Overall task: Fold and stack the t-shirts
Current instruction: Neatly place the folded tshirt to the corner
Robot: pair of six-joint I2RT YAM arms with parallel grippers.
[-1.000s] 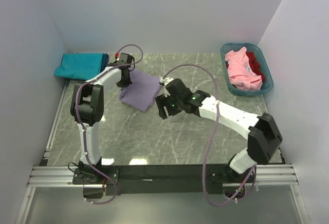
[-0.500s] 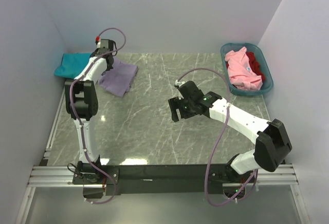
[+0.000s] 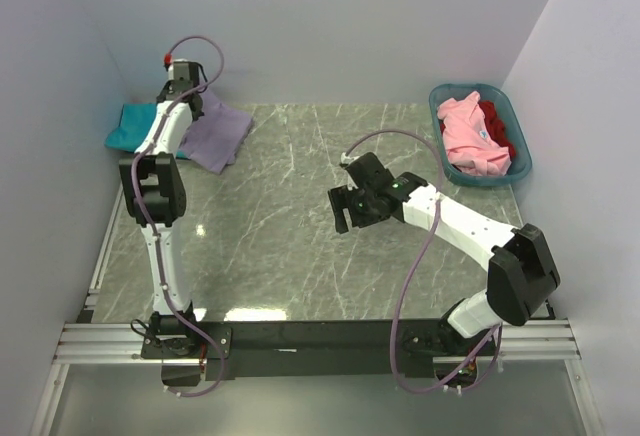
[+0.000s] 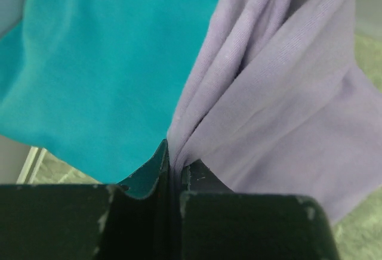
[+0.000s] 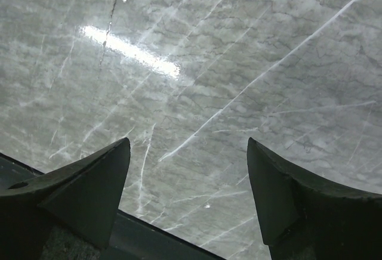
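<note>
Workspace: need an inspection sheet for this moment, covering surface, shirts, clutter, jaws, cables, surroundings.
Surface: grey marble-patterned table, with glare spots near the front.
Job's things: lavender shirt is bunched at the far left, next to the folded teal shirt. Pink shirt and red shirt lie unfolded in the basket at the far right.
Clutter: nothing seen.
Grippers: left jaws are shut on the lavender shirt. The teal shirt lies below them; it is not caught. Right jaws are open and empty over bare table.
Cables: a purple cable loops above the left wrist, and another arcs over the right arm. Neither is snagged.
Surroundings: plain white walls.
</note>
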